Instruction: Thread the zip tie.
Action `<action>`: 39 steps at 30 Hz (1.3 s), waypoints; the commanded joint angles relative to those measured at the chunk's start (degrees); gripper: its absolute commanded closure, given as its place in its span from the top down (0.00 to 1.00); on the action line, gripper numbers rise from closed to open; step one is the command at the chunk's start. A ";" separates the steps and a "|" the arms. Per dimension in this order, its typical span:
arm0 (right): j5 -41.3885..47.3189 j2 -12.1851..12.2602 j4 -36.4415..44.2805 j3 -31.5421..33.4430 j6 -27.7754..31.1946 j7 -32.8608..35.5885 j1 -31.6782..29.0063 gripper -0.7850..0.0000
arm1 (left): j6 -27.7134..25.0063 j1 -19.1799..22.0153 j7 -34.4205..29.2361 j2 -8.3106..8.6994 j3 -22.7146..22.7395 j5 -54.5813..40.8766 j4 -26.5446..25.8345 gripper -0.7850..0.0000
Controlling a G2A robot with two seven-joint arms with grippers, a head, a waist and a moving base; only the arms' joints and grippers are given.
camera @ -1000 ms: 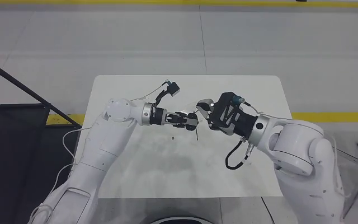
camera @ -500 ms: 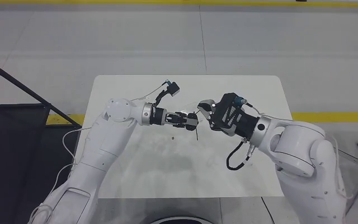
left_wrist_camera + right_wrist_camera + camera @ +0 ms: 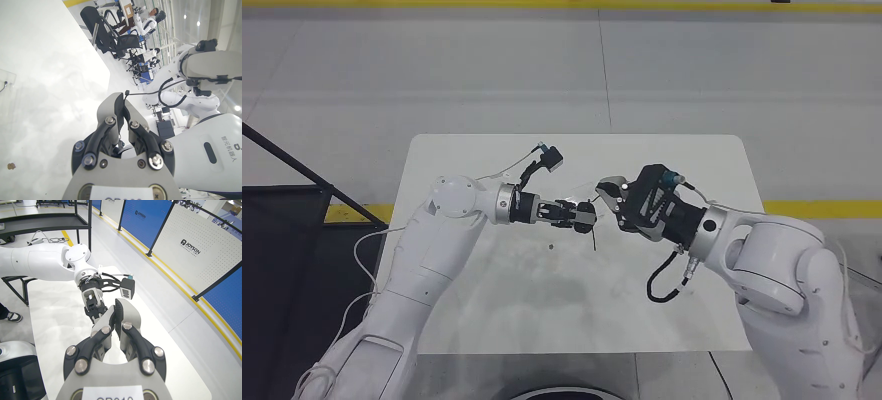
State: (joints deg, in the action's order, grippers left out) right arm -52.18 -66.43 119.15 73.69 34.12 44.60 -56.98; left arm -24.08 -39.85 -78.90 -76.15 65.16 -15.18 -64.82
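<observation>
Zip tie (image 3: 127,92), likely light, springy and slick: your left gripper (image 3: 123,99) is clamped on its strap just behind the head, above the table (image 3: 47,66); your right gripper (image 3: 117,306) is closed nearby, on what you cannot tell; take the tail close to its tip.
</observation>
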 commanded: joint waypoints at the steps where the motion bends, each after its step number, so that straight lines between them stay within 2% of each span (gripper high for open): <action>1: 0.03 0.09 0.02 -0.07 -0.10 -0.02 0.05 0.00 | 0.00 0.00 0.00 0.00 0.00 0.00 0.00 0.00; 21: 0.06 0.91 -0.46 -1.33 -1.03 0.11 0.98 0.00 | 0.00 0.00 0.00 0.00 0.00 0.00 0.00 0.00; 27: 0.13 1.20 -0.33 -2.08 0.60 0.09 1.11 0.00 | 0.00 0.00 0.00 0.00 0.00 0.00 0.00 0.00; 39: -2.80 1.63 0.25 -3.12 -0.11 -0.79 1.16 0.00 | 0.38 -0.73 1.41 0.04 -0.20 0.50 -0.98 0.00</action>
State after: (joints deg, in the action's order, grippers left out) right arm -54.70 -64.82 119.37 70.68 34.16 43.90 -55.84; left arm -23.98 -40.04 -78.64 -76.14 65.11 -15.07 -65.06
